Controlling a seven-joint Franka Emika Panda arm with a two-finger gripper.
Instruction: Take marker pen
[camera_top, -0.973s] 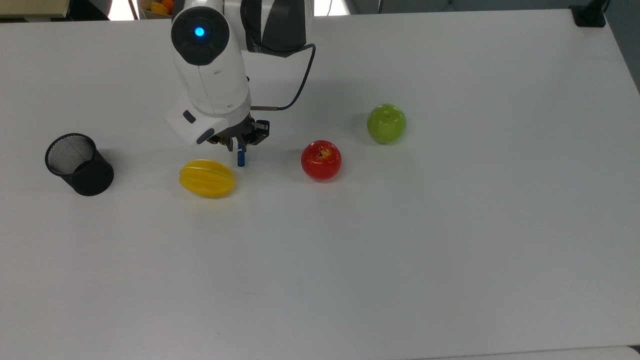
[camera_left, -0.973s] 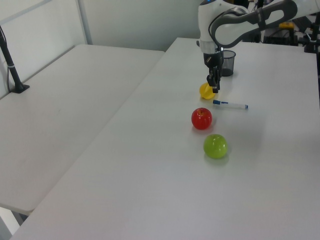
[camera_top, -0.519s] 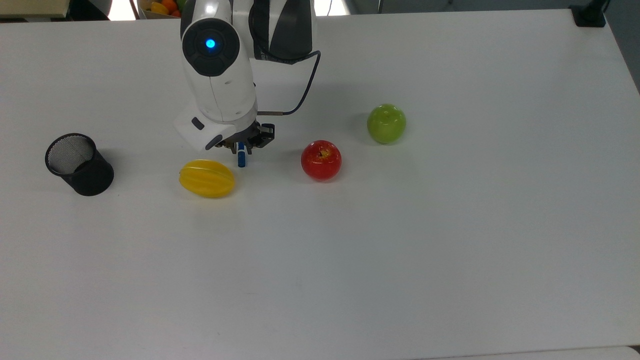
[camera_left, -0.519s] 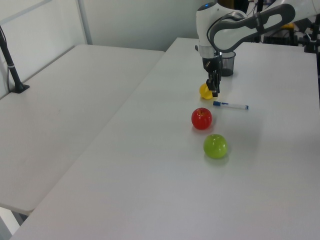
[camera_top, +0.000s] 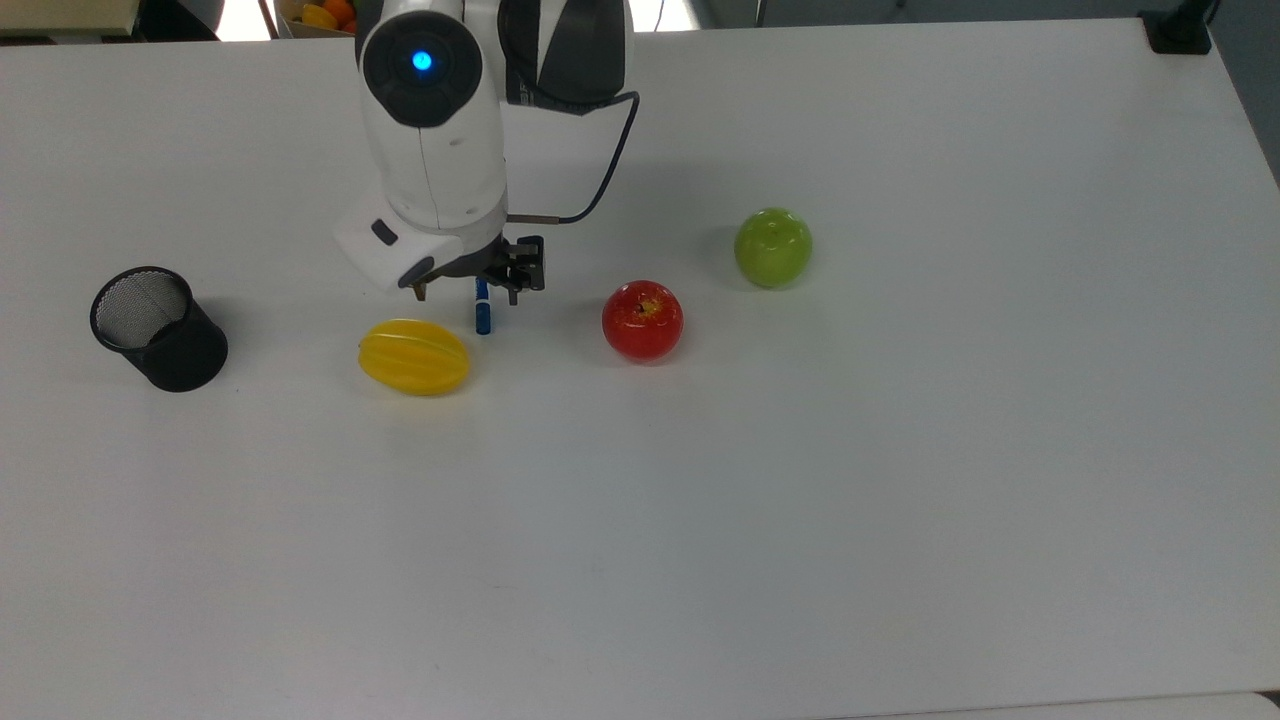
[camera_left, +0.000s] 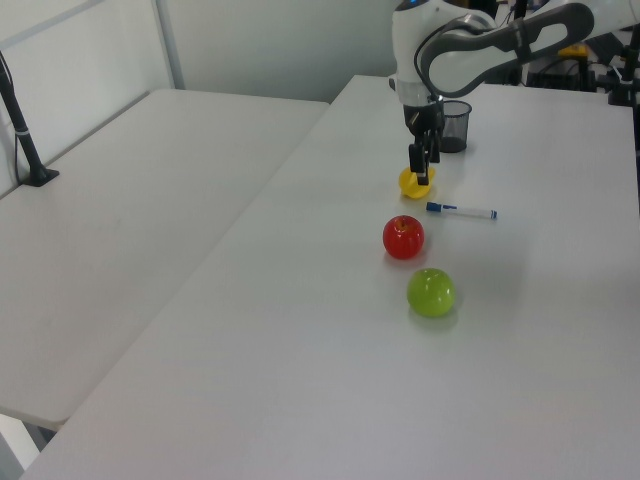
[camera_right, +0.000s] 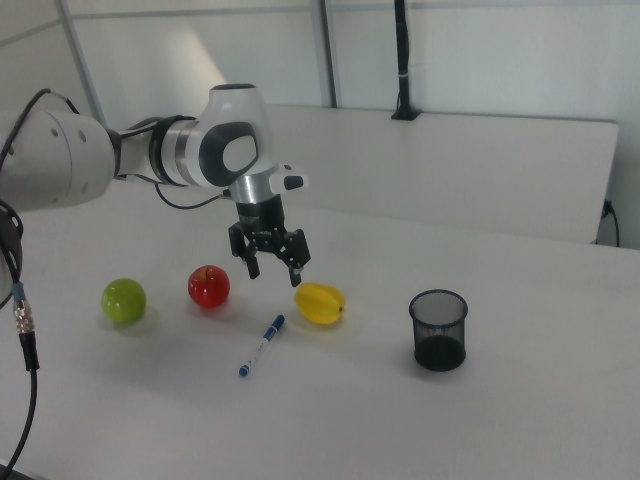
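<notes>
The gripper (camera_right: 273, 263) is hanging above the table (camera_top: 900, 500) with its two fingers spread apart and nothing between them; in the right view both fingers are pointing down with a clear gap. The marker (camera_right: 261, 346) is lying flat on the table, untouched. In the right view it is sitting below the gripper and toward the camera, just beside the yellow fruit (camera_right: 320, 303), on the right view's left of it, with its blue cap nearest the fruit. In the left view the marker (camera_left: 461, 210) is lying on the left view's right of the fruit (camera_left: 414, 182) and the gripper (camera_left: 421, 160) is standing in front of the fruit. In the top view the arm is covering most of the marker, and the blue cap (camera_top: 483, 313) is showing just below the gripper (camera_top: 468, 285), between the fruit (camera_top: 414, 357) and the red apple (camera_top: 642, 320). The green apple (camera_top: 773, 247) is sitting beyond the red one toward the top view's right, apart from it. A black mesh cup (camera_top: 158, 328) is standing upright at the top view's left, well apart from the fruit.
</notes>
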